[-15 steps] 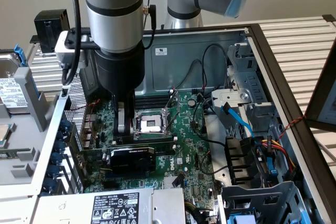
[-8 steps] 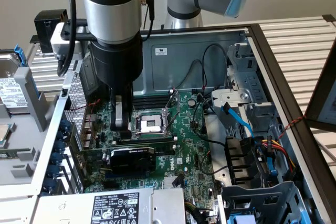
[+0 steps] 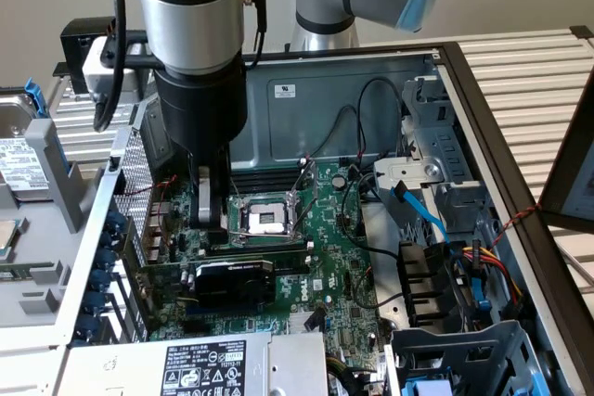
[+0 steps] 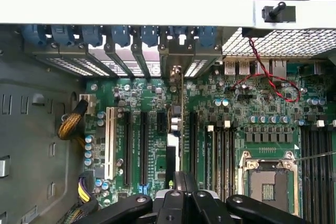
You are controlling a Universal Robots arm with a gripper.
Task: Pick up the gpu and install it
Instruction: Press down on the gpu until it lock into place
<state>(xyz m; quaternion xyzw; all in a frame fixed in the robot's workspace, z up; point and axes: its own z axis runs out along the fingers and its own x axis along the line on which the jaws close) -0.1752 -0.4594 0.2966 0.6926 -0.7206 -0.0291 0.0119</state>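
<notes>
Nearest the exterior camera, a grey power supply with a white label is lying across the near end of the open computer case. Just beyond it the gpu is standing on edge in a slot of the green motherboard, its black shroud with white lettering facing the near side. Its end is reaching toward the perforated rear wall on the exterior view's left.

The end effector is hanging from the arm over the board, just on the far side of the gpu and beside the open processor socket. Its fingers are showing pressed together, with nothing visible between them. In the exterior view a strip of board is showing between the fingertips and the card's top edge, so they appear to be apart.

From the wrist view the closed end effector is sitting directly above the gpu. The card is appearing there as a thin edge running to its silver bracket under a row of blue slot clips. A red and black twisted wire is looping over the board near the processor socket. On the exterior view's right, a blue cable is running past the drive bays.
</notes>
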